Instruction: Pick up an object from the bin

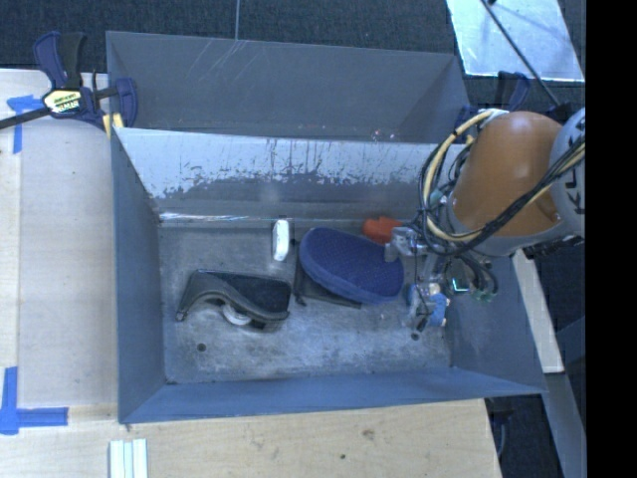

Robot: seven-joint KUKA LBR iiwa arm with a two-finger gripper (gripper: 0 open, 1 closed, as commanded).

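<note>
My gripper hangs low over the right end of the bin floor, just right of a dark blue rounded pad-like thing. A small orange thing lies behind the blue one, close to the gripper's upper body. A black curved tool-like thing lies on the floor at the left. A small white cylinder stands near the back wall. I see nothing between the fingers.
The arm with its orange cover and yellow cables reaches in over the bin's right wall. Bare bin floor stretches along the front, between the black thing and the gripper.
</note>
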